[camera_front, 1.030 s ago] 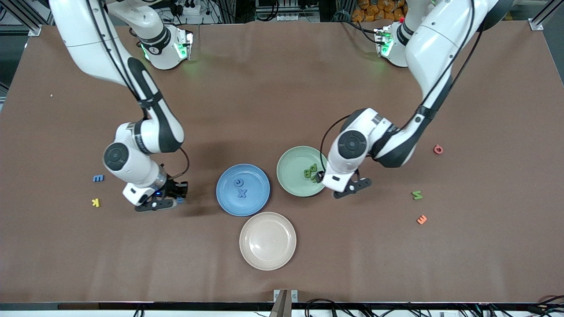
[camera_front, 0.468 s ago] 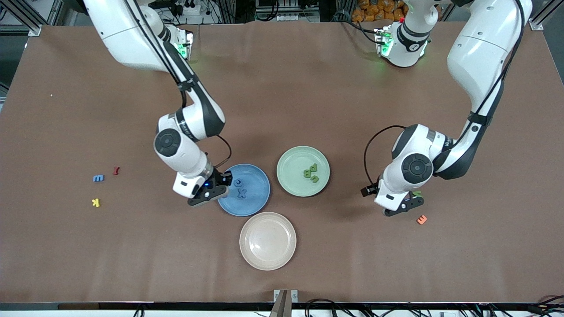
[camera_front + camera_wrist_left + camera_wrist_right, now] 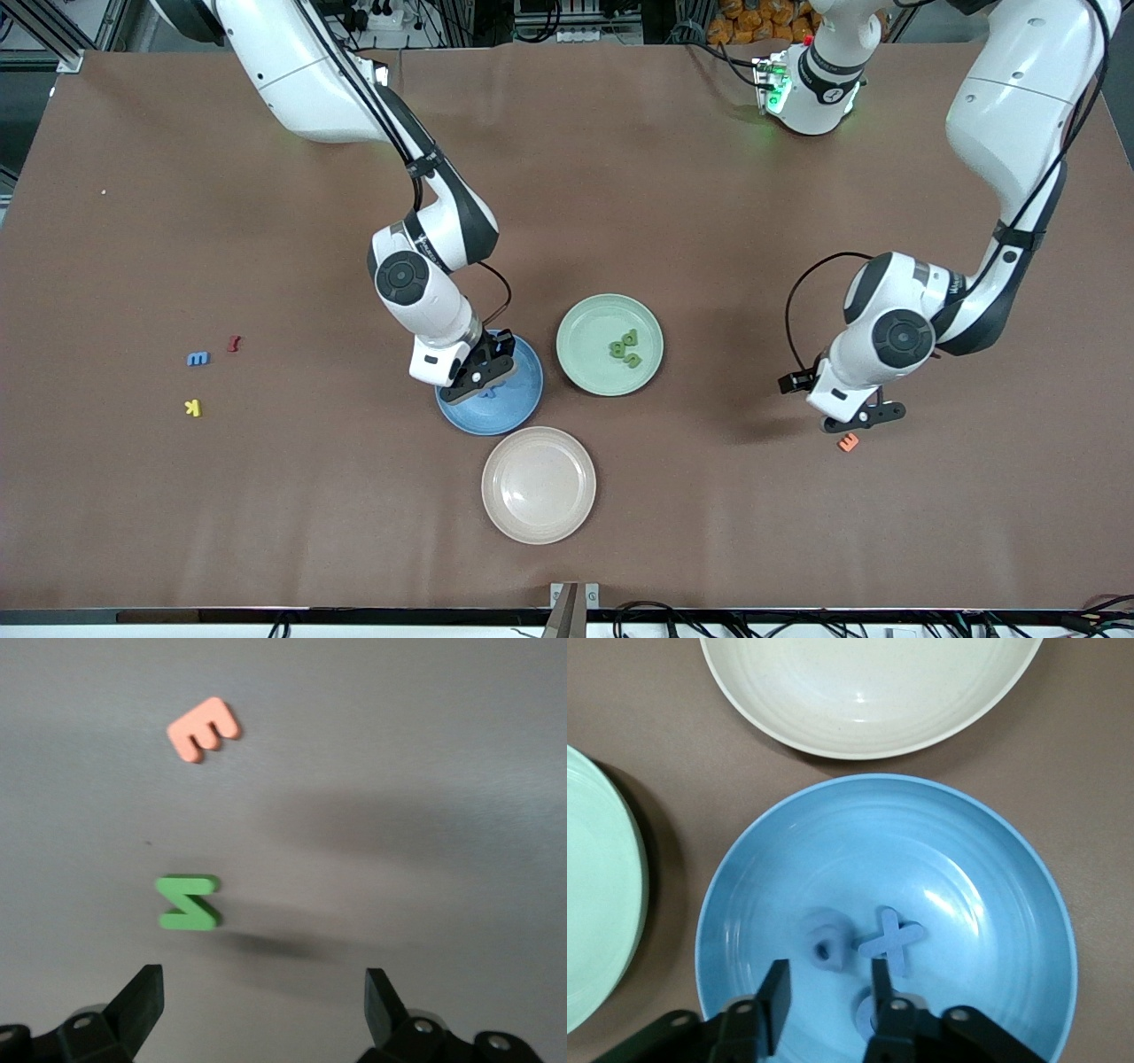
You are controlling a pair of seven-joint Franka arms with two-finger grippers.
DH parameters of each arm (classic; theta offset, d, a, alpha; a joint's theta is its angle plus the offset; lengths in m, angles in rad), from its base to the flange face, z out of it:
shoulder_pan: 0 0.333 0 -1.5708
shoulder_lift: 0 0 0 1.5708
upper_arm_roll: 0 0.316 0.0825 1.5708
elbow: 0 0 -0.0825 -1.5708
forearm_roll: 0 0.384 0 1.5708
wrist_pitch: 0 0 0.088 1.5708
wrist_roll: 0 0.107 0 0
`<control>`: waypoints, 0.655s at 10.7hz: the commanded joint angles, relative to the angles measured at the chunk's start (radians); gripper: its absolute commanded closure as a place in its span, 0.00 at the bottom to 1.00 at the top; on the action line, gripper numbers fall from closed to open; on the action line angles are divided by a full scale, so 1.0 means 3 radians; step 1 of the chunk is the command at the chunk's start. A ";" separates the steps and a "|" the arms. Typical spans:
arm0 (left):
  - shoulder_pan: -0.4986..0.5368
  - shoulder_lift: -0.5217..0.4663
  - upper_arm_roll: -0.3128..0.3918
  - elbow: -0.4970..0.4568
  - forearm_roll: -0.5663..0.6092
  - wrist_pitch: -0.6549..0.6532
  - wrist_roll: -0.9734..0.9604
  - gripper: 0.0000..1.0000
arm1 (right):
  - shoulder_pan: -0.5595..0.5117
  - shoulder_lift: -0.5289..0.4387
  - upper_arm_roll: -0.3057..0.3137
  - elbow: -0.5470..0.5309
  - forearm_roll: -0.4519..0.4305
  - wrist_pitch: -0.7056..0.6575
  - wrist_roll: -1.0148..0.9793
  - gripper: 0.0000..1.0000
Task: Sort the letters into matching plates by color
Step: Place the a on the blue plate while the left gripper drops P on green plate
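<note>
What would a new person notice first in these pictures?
Three plates sit close together mid-table: the blue plate, the green plate holding green letters, and an empty cream plate nearest the front camera. The right gripper hangs over the blue plate; the left gripper, jaws open, is above a loose green letter.

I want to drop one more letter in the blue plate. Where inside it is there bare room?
The blue plate is bare across the part toward the cream plate. The crowded part is under the right gripper: the X and two more blue letters cluster there.
</note>
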 commanded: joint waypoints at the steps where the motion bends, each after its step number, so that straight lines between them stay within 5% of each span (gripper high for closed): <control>1: 0.0228 -0.0250 -0.0030 -0.0465 0.0097 0.0553 0.0156 0.00 | -0.0029 0.0025 -0.0025 0.0136 -0.0061 -0.0036 -0.0031 0.00; 3: 0.0366 -0.0240 -0.0030 -0.0640 0.0276 0.0958 0.0151 0.00 | -0.0136 -0.0006 -0.0031 0.0136 -0.0062 -0.0036 -0.0122 0.00; 7: 0.0413 -0.0118 0.0036 -0.0651 0.0526 0.1011 0.0141 0.00 | -0.0586 -0.0031 -0.0041 0.0136 -0.0031 -0.0148 -0.0806 0.00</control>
